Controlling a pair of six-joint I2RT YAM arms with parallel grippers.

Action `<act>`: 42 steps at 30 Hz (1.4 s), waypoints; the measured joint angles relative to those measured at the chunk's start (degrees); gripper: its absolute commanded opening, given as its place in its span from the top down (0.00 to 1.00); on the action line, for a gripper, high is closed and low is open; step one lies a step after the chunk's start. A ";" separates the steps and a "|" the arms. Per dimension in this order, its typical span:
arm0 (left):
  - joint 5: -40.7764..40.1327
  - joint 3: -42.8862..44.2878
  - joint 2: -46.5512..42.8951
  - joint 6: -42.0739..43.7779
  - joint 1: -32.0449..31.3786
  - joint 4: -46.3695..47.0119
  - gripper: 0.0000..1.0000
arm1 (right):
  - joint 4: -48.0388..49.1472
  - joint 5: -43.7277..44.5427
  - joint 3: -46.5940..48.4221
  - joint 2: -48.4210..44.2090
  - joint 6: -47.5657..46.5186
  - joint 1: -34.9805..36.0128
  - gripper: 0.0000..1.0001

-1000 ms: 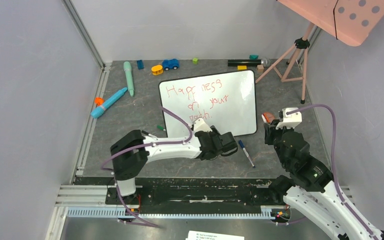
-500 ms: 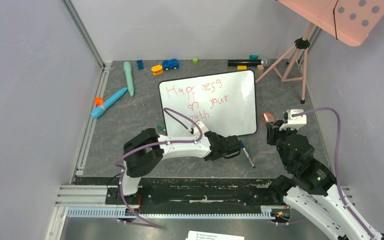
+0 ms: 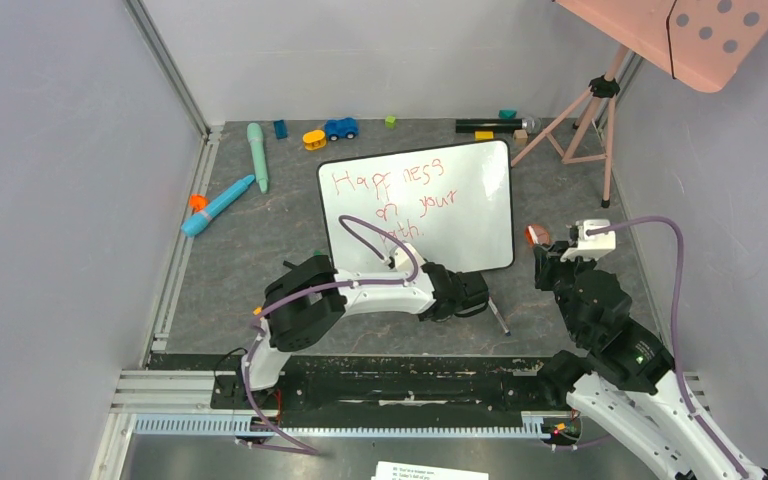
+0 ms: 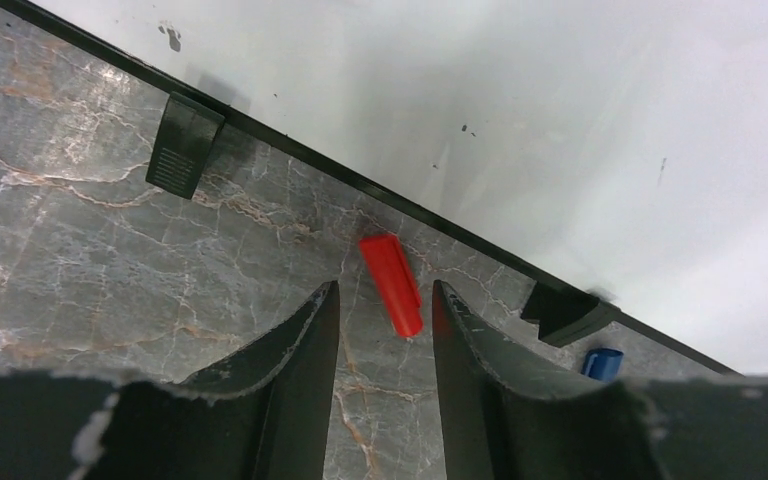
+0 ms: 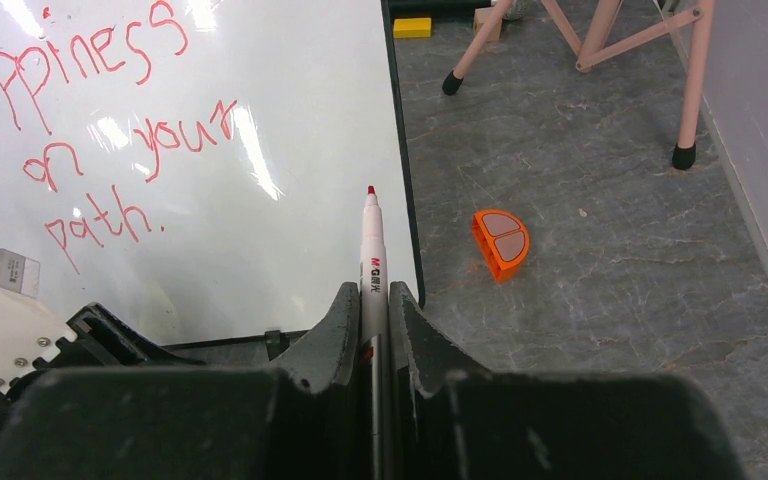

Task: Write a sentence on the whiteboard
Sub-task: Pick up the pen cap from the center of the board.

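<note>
The whiteboard (image 3: 460,215) stands on the table, and the sentence (image 3: 392,195) runs across it in red, reading "Happiness on your path." (image 5: 90,140). My right gripper (image 5: 371,296) is shut on a red marker (image 5: 371,245), whose uncapped tip points over the board's near right edge. My left gripper (image 4: 385,297) is open and low over the table at the board's near rim (image 4: 440,228). A red cap (image 4: 392,284) lies on the table with its near end between the fingertips. Neither finger visibly touches it.
A blue pen (image 3: 498,318) lies beside my left gripper (image 3: 482,298), its end (image 4: 601,362) by a black board foot (image 4: 560,312). An orange half-round piece (image 5: 501,240) sits right of the board. A pink tripod (image 3: 580,120) stands back right; toys line the back edge.
My left arm has reached further right along the board's near edge, with its jaws narrower than a second ago. My right arm drifted slightly right, still gripping the marker.
</note>
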 measured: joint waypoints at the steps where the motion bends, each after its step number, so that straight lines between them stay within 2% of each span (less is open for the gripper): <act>1: -0.04 0.39 0.55 -0.02 0.00 -0.20 0.55 | 0.00 0.00 0.00 -0.07 0.00 0.00 1.00; 3: -0.07 0.98 1.55 -0.04 0.00 -0.68 0.55 | 0.00 0.00 0.00 -0.26 0.00 0.00 1.00; 5: -0.02 1.18 2.10 -0.20 0.00 -1.27 0.60 | 0.00 0.00 0.00 -0.50 0.00 0.00 1.00; 9: -0.22 1.22 2.80 -1.57 0.00 -2.47 0.80 | 0.04 -0.02 0.00 -0.63 0.02 0.00 1.00; 14: -0.83 1.11 2.97 -1.97 -0.17 -3.02 0.98 | 0.07 -0.22 0.00 -1.53 0.02 0.00 1.00; 22: -1.90 -5.35 -2.89 -4.48 -2.16 -3.87 0.98 | 0.07 -3.06 0.00 -2.27 -1.25 0.00 1.00; 29: -1.99 -8.68 -16.28 -3.52 -2.29 -3.89 0.98 | 0.33 -10.82 -0.61 -3.17 -3.26 0.00 1.00; 34: -3.13 -14.91 -27.63 -0.52 -2.29 -3.08 0.98 | 3.69 -21.84 -5.60 -4.92 -3.91 0.00 1.00; 37: -4.52 -22.64 -37.59 4.92 -2.27 0.02 0.98 | 7.65 -29.88 -9.38 -5.01 -3.89 -0.02 1.00; 39: -4.94 -29.68 -46.93 11.82 -1.77 5.20 0.98 | 12.37 -36.65 -12.76 -4.33 -3.41 -0.02 1.00; 42: -3.80 -38.05 -59.89 22.10 1.18 12.31 0.98 | 16.72 -40.28 -15.28 -2.62 -2.40 -0.02 1.00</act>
